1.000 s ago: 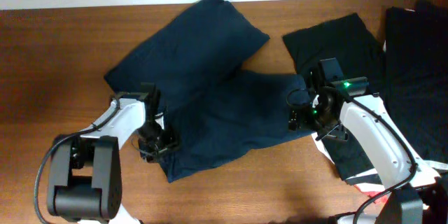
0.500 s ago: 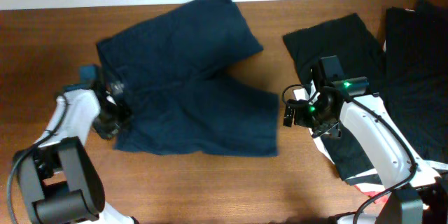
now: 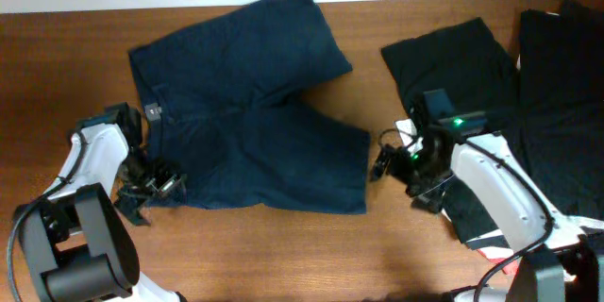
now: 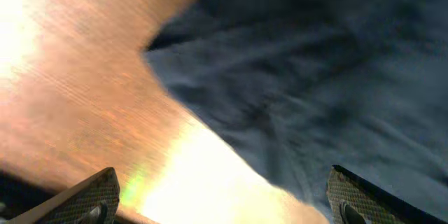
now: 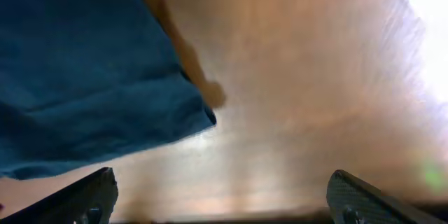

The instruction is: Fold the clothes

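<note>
On the wooden table we see the navy shorts spread flat left of centre, with the waistband at the left and the legs toward the right. Black garments lie at the right side, apart from the shorts. The left gripper sits at the shorts' lower left corner by the waistband, fingers wide apart, nothing held. The right gripper hovers just beside the right leg hem, fingers also spread and empty; in its wrist view we see bare wood between them.
</note>
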You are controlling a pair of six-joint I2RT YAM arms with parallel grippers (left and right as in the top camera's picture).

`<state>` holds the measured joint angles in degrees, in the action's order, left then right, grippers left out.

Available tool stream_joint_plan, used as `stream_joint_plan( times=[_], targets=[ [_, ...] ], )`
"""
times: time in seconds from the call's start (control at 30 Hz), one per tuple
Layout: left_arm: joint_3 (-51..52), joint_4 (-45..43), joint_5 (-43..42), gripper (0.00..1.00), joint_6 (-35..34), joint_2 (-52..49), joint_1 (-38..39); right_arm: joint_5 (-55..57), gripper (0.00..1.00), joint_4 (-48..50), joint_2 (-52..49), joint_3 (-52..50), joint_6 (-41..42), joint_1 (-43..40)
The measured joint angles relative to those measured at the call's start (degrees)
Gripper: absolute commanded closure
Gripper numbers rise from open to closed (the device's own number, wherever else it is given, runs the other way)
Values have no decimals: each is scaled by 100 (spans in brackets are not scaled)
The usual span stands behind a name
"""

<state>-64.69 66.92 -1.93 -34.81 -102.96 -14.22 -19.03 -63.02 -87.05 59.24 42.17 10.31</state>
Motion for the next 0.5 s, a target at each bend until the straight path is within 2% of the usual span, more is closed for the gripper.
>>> stream_joint_plan(
  times=[0.2, 0.33, 0.37, 0.43, 0.47, 0.5],
  targets=[
    [369, -651, 444, 6, -1034, 0, 0, -168, 1, 669, 0, -260, 1320, 822],
    [498, -1054, 496, 7, -1257, 0, 0, -166, 1, 925, 0, -289, 1845, 1150],
    [546, -1143, 494, 10, -1283, 24, 0, -166, 1, 935, 0, -291, 1932, 1154],
    [673, -1335, 481, 26, -1285, 111, 0, -149, 1, 933, 0, -291, 1998, 1156],
    [726, -1438, 459, 40, -1285, 146, 0, -144, 1, 933, 0, -297, 2046, 1156],
    [774, -1598, 407, 44, -1300, 170, 0, -142, 1, 933, 0, -310, 2065, 1156]
  ],
)
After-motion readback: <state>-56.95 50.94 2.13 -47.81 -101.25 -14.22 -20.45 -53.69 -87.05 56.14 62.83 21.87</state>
